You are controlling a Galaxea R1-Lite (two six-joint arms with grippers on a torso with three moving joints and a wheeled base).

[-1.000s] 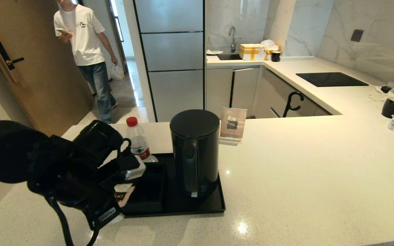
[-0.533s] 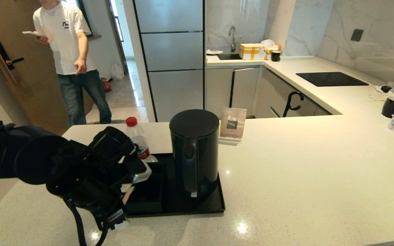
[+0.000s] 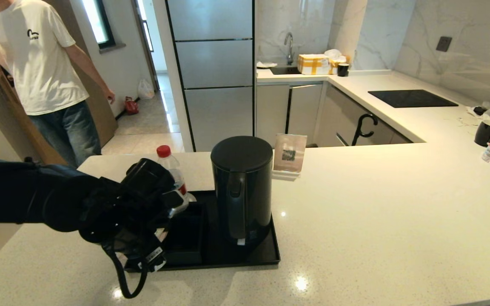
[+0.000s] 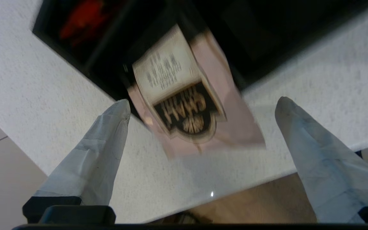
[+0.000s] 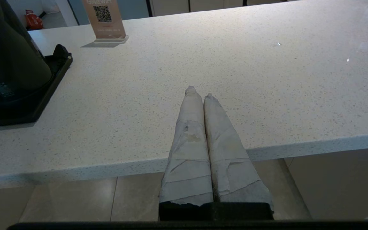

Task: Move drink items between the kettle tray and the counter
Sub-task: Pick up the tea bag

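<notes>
The left pincer (image 4: 201, 102) is held spread wide and empty above the near-left corner of the flat black low-rimmed kettle tray (image 3: 228, 261), at about eight o'clock from the tall matte black cylindrical kettle (image 3: 242, 191). The small flat black-and-beige tea sachet (image 4: 184, 105) is seen between the white-wrapped fingertips (image 4: 120, 110), tilted over the edge of the divided black compartment box (image 3: 185, 238), its long axis running away from the pincer. The right pincer (image 5: 199, 92) is parked pressed together at the front edge of the light speckled stone bench (image 3: 377, 204), well apart, so the left arm is judged nearer.
</notes>
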